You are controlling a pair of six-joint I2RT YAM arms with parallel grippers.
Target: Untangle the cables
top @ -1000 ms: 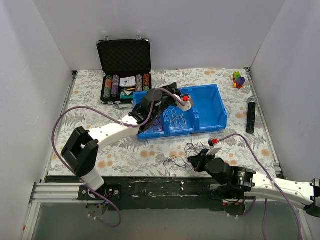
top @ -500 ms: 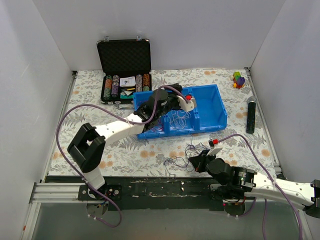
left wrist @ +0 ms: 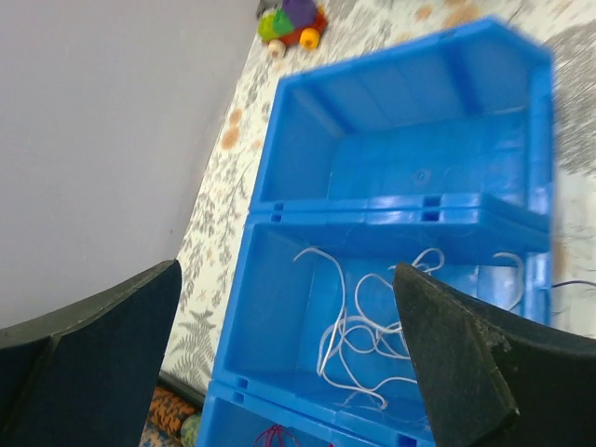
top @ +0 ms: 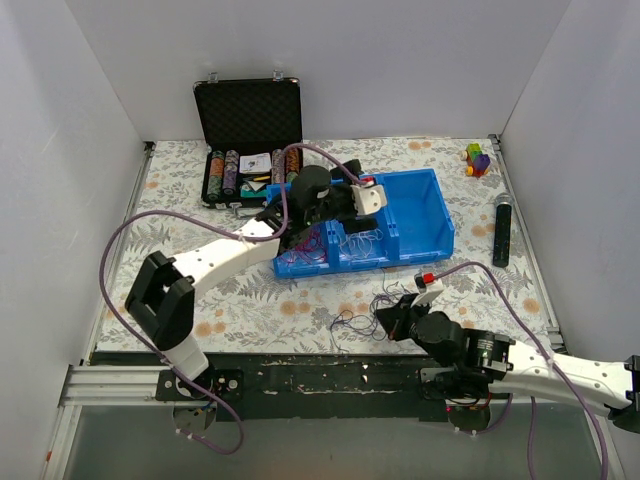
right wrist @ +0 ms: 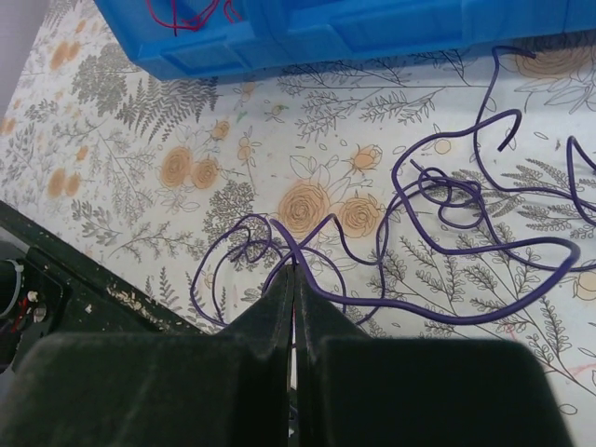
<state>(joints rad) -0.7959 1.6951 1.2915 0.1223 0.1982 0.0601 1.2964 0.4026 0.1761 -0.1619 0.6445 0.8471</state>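
Above the bin's (left wrist: 279, 214) white cables (left wrist: 363, 326) left pincer (left wrist: 287, 272) gapes; right pincer (right wrist: 294, 270) shut by purple cables (right wrist: 442, 196).

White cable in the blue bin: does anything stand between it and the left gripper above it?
Nothing visible does. The white cable lies loose in the middle compartment of the blue bin; the open left gripper hangs over it, only air between.

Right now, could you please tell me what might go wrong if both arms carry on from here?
1. The right gripper is shut on the purple cable where its loops cross; pulling could tighten the tangle.
2. The left gripper hangs open over the white cables in the blue bin; closing there may grab several strands at once.
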